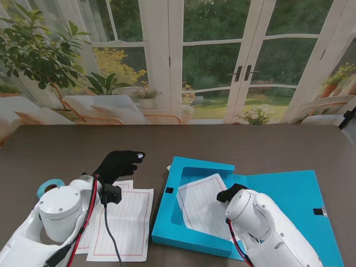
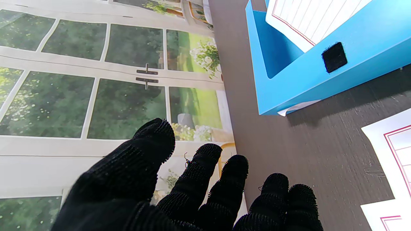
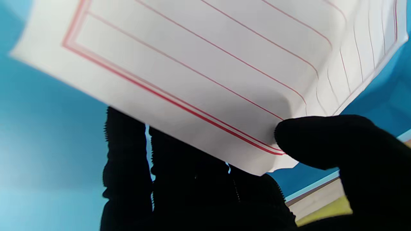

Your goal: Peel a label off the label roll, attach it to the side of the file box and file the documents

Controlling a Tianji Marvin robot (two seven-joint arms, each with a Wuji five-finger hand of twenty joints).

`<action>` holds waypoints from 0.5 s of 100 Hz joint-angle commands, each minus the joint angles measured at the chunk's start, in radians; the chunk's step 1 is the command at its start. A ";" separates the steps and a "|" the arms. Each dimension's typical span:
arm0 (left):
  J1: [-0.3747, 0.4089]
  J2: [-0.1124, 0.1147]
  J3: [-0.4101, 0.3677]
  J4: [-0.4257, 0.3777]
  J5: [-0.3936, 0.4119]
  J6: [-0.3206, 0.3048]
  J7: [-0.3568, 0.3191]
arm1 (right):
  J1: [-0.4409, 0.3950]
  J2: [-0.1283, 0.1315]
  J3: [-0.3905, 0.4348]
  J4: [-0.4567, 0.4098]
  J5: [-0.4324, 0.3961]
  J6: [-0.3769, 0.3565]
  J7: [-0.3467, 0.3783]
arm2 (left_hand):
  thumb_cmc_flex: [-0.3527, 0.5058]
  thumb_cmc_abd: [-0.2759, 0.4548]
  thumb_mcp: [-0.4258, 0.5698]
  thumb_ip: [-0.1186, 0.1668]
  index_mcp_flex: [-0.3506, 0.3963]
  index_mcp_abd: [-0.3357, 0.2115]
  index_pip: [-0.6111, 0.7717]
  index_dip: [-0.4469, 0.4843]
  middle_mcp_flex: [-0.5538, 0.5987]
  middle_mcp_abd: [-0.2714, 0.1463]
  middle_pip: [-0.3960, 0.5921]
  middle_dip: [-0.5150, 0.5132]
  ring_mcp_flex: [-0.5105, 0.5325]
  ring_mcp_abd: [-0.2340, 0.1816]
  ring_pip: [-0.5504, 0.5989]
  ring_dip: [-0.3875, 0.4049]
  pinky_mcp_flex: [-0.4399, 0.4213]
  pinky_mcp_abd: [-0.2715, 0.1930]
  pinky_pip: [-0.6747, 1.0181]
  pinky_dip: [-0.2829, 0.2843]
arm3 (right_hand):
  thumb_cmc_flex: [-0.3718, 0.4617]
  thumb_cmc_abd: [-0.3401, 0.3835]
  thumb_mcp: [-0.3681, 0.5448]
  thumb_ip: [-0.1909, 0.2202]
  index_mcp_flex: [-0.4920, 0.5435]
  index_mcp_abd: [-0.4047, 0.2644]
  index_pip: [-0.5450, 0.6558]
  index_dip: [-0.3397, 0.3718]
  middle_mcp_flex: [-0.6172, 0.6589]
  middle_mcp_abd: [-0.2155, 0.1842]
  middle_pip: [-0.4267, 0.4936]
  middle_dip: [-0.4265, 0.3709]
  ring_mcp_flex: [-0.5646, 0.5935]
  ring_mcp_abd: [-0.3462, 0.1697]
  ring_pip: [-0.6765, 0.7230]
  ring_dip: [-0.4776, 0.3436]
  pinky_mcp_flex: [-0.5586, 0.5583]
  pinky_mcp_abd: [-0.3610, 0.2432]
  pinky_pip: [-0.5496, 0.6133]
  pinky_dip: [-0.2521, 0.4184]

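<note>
Blue file box (image 1: 194, 172) receives right hand's (image 1: 231, 193) sheet (image 1: 203, 203)

Before me lies a dark wood-grain table (image 1: 233, 142), and behind its far edge stands a backdrop of white-framed glass doors (image 1: 245, 61) with dark handles. Greenery fills the panes (a leafy plant (image 1: 33, 50) at my left).

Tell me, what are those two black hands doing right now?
Right hand pinching a lined sheet over the open blue file box. Left hand open, empty. More sheets wait beside it. Nothing blocking.
</note>
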 commanded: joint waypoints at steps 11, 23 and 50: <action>0.005 0.001 -0.001 -0.004 0.001 0.008 -0.026 | 0.069 0.176 -0.109 -0.038 0.169 0.059 -0.006 | 0.009 0.032 -0.030 0.023 0.019 -0.001 0.000 0.006 0.010 -0.002 -0.002 0.008 -0.001 0.000 -0.009 0.005 0.010 -0.039 -0.011 0.015 | -0.062 0.064 -0.079 -0.053 -0.100 -0.069 -0.135 0.011 -0.090 -0.018 -0.020 -0.037 -0.078 0.007 -0.019 0.003 -0.252 -0.030 0.002 -0.011; 0.005 0.003 -0.002 -0.003 0.003 0.009 -0.033 | 0.122 0.253 -0.171 -0.044 0.249 0.042 0.011 | 0.011 0.034 -0.033 0.023 0.019 -0.001 -0.001 0.007 0.008 -0.003 -0.003 0.008 0.002 0.001 -0.008 0.006 0.011 -0.040 -0.011 0.016 | -0.045 0.037 -0.075 -0.049 -0.122 -0.089 -0.173 0.081 -0.132 -0.035 -0.011 -0.045 -0.119 -0.013 -0.024 0.003 -0.280 -0.049 -0.020 0.001; 0.011 0.006 -0.006 -0.008 0.013 0.015 -0.038 | 0.119 0.259 -0.138 -0.027 0.130 -0.112 0.133 | 0.014 0.036 -0.038 0.024 0.025 0.002 0.001 0.008 0.009 -0.002 -0.002 0.008 0.007 0.002 -0.005 0.011 0.014 -0.039 -0.008 0.020 | 0.169 -0.257 -0.040 -0.076 -0.095 -0.166 0.062 0.014 -0.020 -0.101 0.051 0.024 -0.037 -0.084 0.011 0.031 -0.229 -0.070 -0.044 0.019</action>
